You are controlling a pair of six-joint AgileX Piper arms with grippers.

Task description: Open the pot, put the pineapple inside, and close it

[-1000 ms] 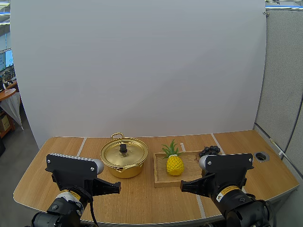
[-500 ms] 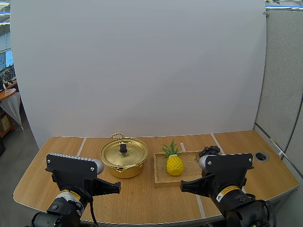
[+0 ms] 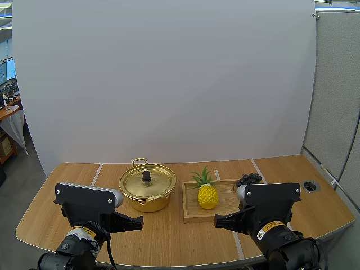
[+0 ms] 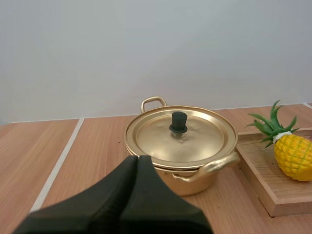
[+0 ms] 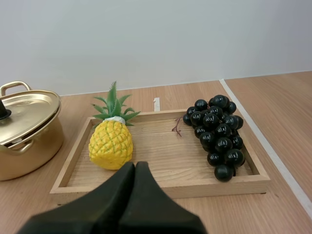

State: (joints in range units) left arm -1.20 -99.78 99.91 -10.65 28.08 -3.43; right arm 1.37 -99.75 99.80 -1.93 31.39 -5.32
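Note:
A gold pot (image 3: 147, 188) with its lid on and a black knob (image 3: 146, 176) stands on the table left of centre. A yellow pineapple (image 3: 207, 193) with green leaves lies on its side on a wooden tray (image 3: 191, 212) to the pot's right. My left gripper (image 3: 137, 223) is shut and hovers in front of the pot, short of it (image 4: 181, 141); its fingers (image 4: 136, 168) lie together as one wedge. My right gripper (image 3: 218, 221) is shut too, in front of the tray's near edge, its tip (image 5: 135, 168) close to the pineapple (image 5: 111, 143).
A bunch of dark grapes (image 5: 217, 133) lies at the right end of the tray (image 5: 161, 187). A round hole (image 3: 310, 185) sits in the table at far right. Bare wood stretches to the left of the pot (image 5: 24, 130) and along the front edge.

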